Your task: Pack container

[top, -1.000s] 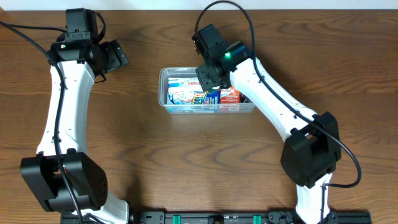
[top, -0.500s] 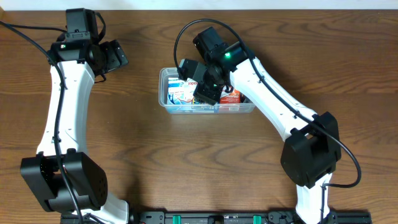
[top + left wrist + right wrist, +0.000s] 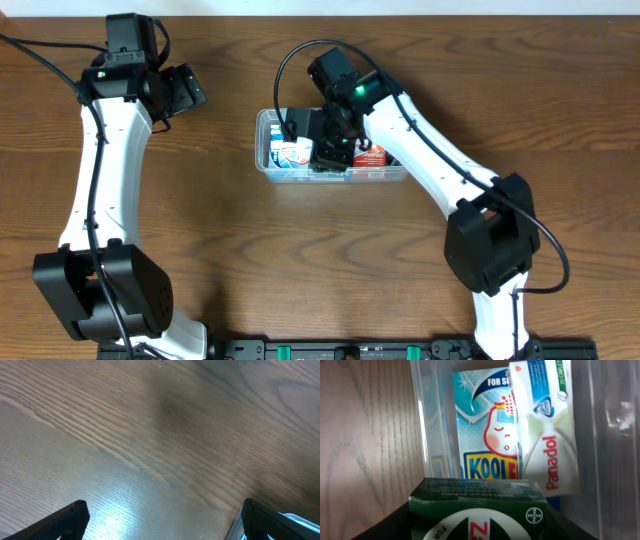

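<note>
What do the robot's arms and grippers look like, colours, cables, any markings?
Both match: the left arm and right arm have smooth white links between chunky black joint housings. Black cables loop off each wrist. The fingers are black, and a green light glows near the right wrist.

Overhead bright, even, sharp. Left wrist: pale glare on bench [image 3: 107,519], soft shadow beyond. Right wrist: near green box [image 3: 480,510] blurred.
</note>
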